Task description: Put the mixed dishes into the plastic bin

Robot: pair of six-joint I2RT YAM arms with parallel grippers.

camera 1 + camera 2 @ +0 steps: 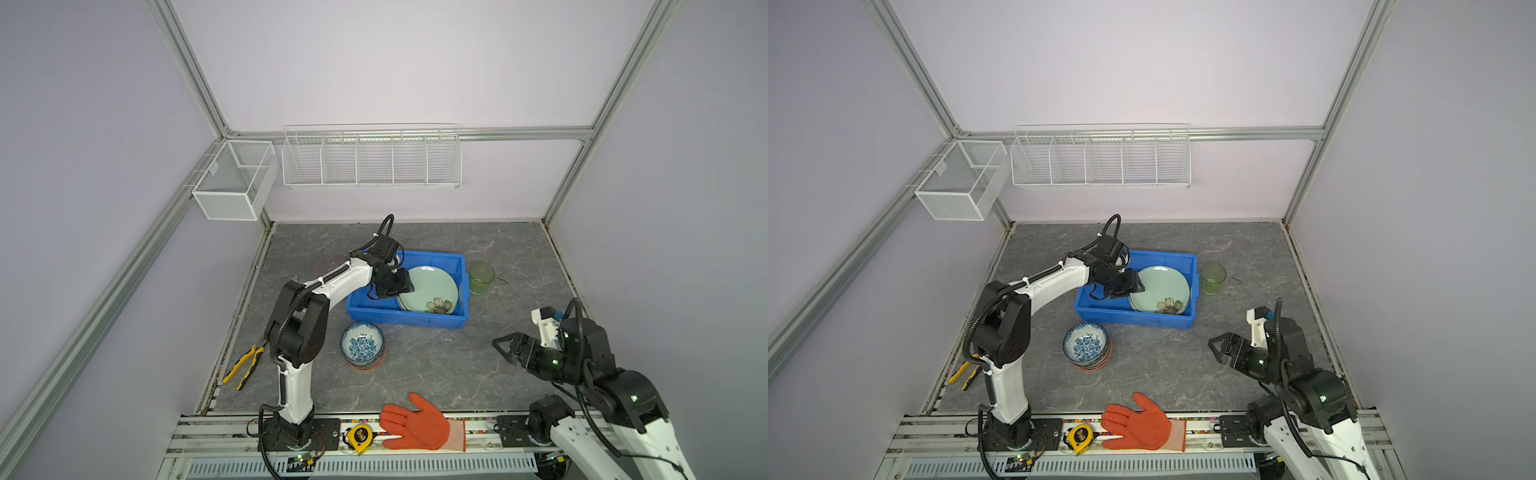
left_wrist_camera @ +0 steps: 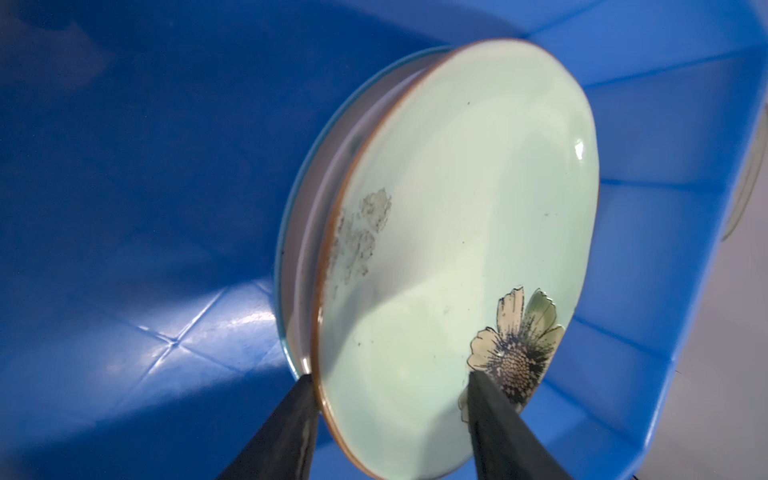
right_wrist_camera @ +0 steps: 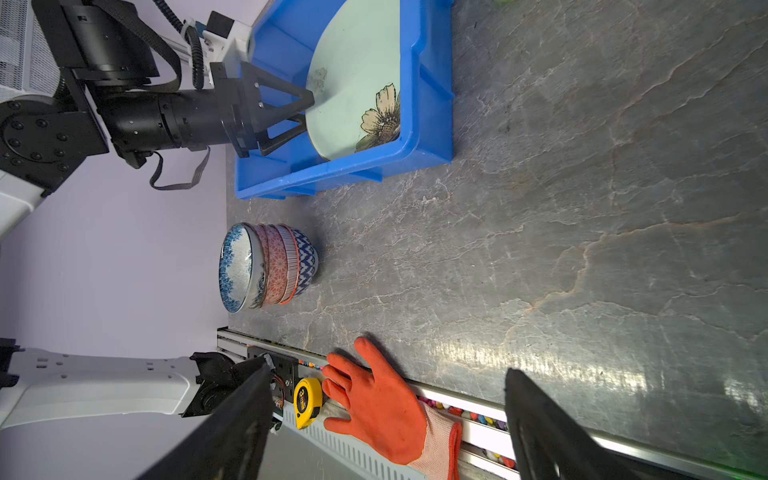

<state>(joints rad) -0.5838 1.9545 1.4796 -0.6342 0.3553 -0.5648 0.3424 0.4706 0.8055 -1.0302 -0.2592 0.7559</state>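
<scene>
The blue plastic bin [image 1: 405, 322] [image 1: 1133, 320] stands mid-table. Stacked plates lie in its right half, a mint green flowered plate [image 1: 432, 289] [image 2: 457, 208] [image 3: 357, 70] on top. My left gripper [image 1: 405, 286] [image 1: 1136, 286] [image 2: 390, 376] is inside the bin at that plate's left edge. It is open, with the rim between its parted fingers. A stack of patterned bowls [image 1: 362, 345] [image 3: 266, 266] sits in front of the bin. A green cup [image 1: 482, 278] [image 1: 1213, 278] stands to the bin's right. My right gripper [image 1: 498, 349] [image 3: 386, 370] hovers open and empty at the front right.
An orange glove [image 1: 415, 424] and a yellow tape measure [image 1: 359, 436] lie on the front rail. Yellow-handled pliers [image 1: 245, 365] lie by the left arm's base. White wire baskets [image 1: 372, 160] [image 1: 232, 180] hang on the walls.
</scene>
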